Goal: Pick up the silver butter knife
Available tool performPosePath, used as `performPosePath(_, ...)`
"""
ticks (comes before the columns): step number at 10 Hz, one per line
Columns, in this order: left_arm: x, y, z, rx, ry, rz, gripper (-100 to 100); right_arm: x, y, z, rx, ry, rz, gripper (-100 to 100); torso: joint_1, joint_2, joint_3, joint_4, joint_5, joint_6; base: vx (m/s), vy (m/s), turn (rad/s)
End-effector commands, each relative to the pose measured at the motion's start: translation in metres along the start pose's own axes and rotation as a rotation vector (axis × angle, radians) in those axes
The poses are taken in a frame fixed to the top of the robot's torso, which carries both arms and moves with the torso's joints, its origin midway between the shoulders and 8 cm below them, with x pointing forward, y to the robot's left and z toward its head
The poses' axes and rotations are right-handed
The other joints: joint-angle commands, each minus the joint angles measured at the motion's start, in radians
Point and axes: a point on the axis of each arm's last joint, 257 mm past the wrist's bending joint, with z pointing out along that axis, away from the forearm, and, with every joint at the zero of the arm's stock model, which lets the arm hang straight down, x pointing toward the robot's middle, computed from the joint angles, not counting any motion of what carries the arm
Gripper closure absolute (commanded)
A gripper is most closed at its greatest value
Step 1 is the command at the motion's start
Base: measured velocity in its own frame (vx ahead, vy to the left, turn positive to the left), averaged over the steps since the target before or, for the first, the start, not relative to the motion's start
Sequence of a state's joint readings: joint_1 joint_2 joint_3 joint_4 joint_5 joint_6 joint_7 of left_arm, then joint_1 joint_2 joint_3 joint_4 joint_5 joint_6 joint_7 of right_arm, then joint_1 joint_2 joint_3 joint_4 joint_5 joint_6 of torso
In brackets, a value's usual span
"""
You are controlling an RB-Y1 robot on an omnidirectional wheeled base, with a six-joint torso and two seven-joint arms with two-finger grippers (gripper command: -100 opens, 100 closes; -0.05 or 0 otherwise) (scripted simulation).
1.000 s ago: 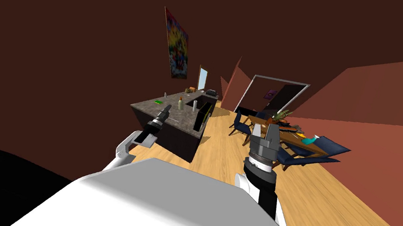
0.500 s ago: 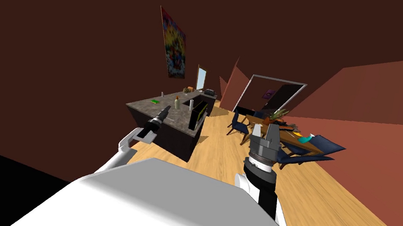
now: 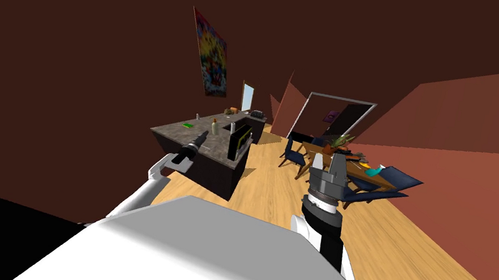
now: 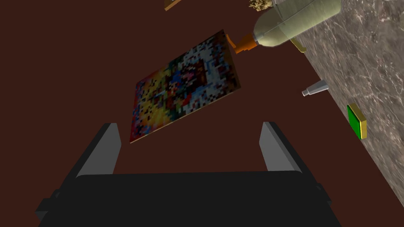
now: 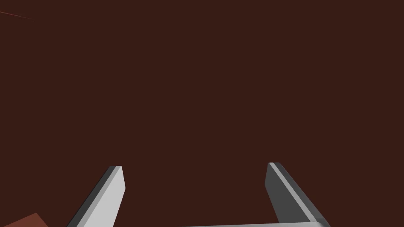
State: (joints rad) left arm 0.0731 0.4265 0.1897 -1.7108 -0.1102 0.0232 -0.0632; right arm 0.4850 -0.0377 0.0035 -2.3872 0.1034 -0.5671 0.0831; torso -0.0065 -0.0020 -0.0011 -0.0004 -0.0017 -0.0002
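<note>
Marbled grey counter near left tool, fingers apart; right tool raised, fingers apart.

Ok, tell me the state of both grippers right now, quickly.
left gripper: open, nothing between its fingers.
right gripper: open, nothing between its fingers.

White left arm; black right forearm, ringed grey behind thin, light grey blade fingers on dark boxes.
</note>
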Motion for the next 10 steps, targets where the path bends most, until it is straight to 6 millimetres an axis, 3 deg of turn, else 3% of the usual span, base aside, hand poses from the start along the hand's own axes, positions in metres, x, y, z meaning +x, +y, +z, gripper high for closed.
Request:
performPosePath(1, -0.006, 0.018, 0.004, -0.043, -0.003, 0.023, -100, 0.0, 0.0, 0.0, 0.0, 0.0, 0.0, 0, 0.0, 0.0, 0.0, 0.0, 0.0, 0.0, 0.025, -0.097, -0.004)
performPosePath(4, -0.031, 0.059, 0.017, -0.165, -0.022, 0.1, -100, 0.0, 0.0, 0.0, 0.0, 0.0, 0.0, 0, 0.001, 0.0, 0.0, 0.0, 0.0, 0.0, 0.043, -0.11, -0.01)
performPosePath(5, -0.031, 0.063, 0.016, -0.176, -0.02, 0.1, -100, 0.0, 0.0, 0.0, 0.0, 0.0, 0.0, 0, -0.001, -0.001, -0.001, 0.0, 0.0, 0.0, 0.046, -0.099, 0.006)
performPosePath(6, -0.046, 0.074, 0.022, -0.22, -0.034, 0.137, -100, 0.0, 0.0, 0.0, 0.0, 0.0, 0.0, 0, 0.0, -0.001, -0.001, 0.0, 0.0, 0.0, 0.039, -0.102, -0.016)
performPosePath(7, -0.045, 0.087, 0.019, -0.246, -0.029, 0.137, -100, 0.0, 0.0, 0.0, 0.0, 0.0, 0.0, 0, 0.0, -0.001, -0.001, 0.0, 0.0, 0.0, 0.042, -0.08, -0.003)
performPosePath(8, -0.061, 0.098, 0.023, -0.292, -0.042, 0.172, -100, 0.0, 0.0, 0.0, 0.0, 0.0, 0.0, 0, 0.002, -0.001, 0.0, 0.0, 0.0, 0.0, 0.063, -0.097, -0.009)
performPosePath(9, -0.059, 0.11, 0.02, -0.319, -0.037, 0.171, -100, 0.0, 0.0, 0.0, 0.0, 0.0, 0.0, 0, 0.001, -0.002, -0.001, 0.0, 0.0, 0.0, 0.048, -0.09, 0.005)
performPosePath(10, -0.076, 0.121, 0.023, -0.363, -0.049, 0.205, -100, 0.0, 0.0, 0.0, 0.0, 0.0, 0.0, 0, 0.001, -0.001, -0.001, 0.0, 0.0, 0.0, 0.061, -0.093, -0.01)
